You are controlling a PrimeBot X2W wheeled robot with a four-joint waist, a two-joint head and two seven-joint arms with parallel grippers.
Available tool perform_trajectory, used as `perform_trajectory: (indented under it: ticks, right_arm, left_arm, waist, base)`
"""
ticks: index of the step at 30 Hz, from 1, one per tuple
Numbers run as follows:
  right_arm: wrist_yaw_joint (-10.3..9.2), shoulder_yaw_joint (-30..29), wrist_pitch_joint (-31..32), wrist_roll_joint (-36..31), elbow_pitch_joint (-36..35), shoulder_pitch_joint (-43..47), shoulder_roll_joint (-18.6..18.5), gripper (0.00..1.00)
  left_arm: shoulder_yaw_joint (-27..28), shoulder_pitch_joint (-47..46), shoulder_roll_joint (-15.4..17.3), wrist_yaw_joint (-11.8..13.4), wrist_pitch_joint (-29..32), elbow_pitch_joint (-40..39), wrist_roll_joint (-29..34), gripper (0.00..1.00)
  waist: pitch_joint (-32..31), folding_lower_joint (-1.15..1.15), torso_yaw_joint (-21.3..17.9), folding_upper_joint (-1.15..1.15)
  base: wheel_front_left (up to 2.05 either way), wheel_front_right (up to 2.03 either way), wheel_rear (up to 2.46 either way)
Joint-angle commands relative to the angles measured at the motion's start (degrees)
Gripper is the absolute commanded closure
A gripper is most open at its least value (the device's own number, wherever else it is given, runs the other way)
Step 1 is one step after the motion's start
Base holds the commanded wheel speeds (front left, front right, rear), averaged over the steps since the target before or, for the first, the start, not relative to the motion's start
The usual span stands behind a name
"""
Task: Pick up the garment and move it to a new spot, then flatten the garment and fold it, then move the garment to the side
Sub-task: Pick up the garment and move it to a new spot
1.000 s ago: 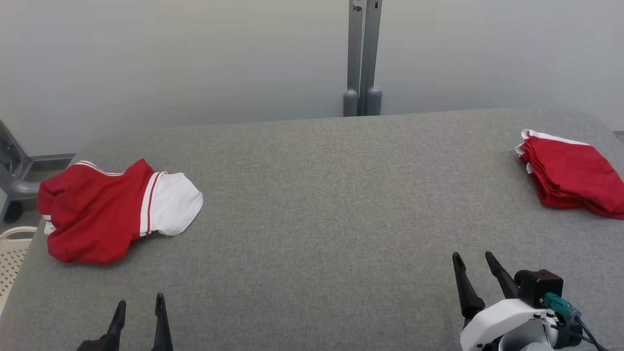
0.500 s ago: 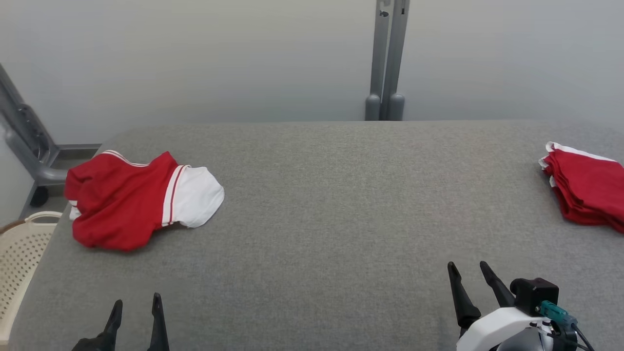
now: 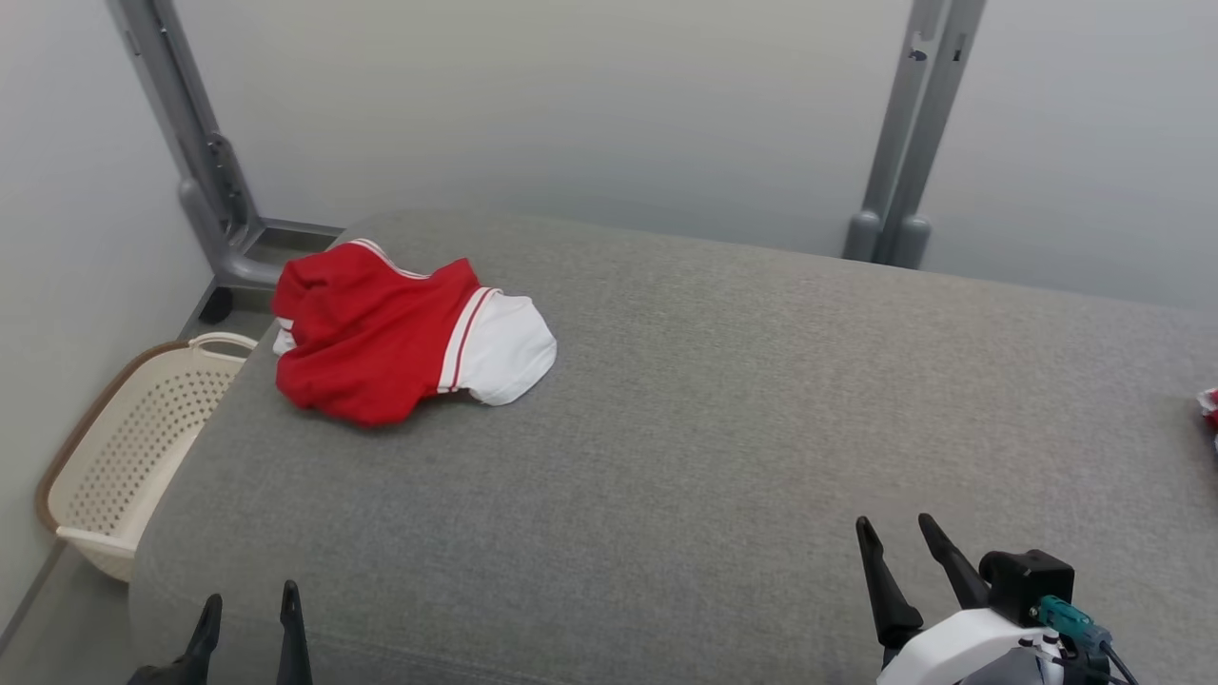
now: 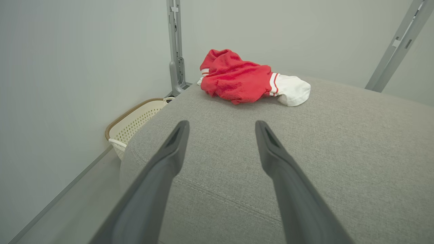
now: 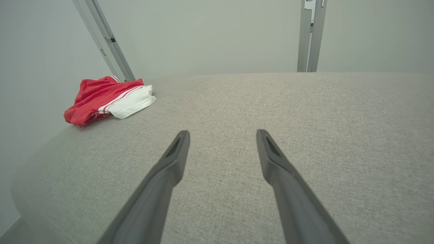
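While the grey bench (image 3: 723,400) carries the crumpled red-and-white garment (image 3: 381,333) near its far left corner, the left pincer (image 3: 248,593) and right pincer (image 3: 893,520) stand wide, empty, well apart from it; judged so, no step is yet done.

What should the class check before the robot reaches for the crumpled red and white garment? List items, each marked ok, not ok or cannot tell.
1. Garment in full view on the table: ok.
2. Left gripper, jaws open and empty: ok.
3. Right gripper, jaws open and empty: ok.
4. Table bare between left gripper and garment: ok.
5. Garment well away from the table edge above the basket: not ok, it lies close to that edge.
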Motion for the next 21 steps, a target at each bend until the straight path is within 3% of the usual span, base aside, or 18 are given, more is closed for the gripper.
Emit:
perform_trajectory:
  ticks: [1,10,21]
  right_arm:
    - [-0.04,0.1,-0.4,0.1,0.1,0.3,-0.1,0.0]
    - [-0.04,1.5,-1.0,0.2,1.5,-0.2,-0.1,0.0]
    - [-0.05,2.9,-1.5,0.8,2.5,-1.1,-0.2,0.0]
  left_arm:
    - [0.1,1.1,0.4,0.4,0.3,-0.4,-0.3,0.0]
    - [1.1,2.4,2.0,1.3,2.0,-2.2,-1.1,0.0]
    - [1.2,3.4,2.0,2.3,2.9,-3.8,-1.6,0.0]
  waist:
    - [-0.4,0.0,4.2,0.0]
    - [-0.7,0.0,10.2,0.0]
    - [-0.4,0.0,11.6,0.0]
  base:
    - [0.0,0.0,0.0]
    - [0.0,0.0,0.0]
    - [0.0,0.0,0.0]
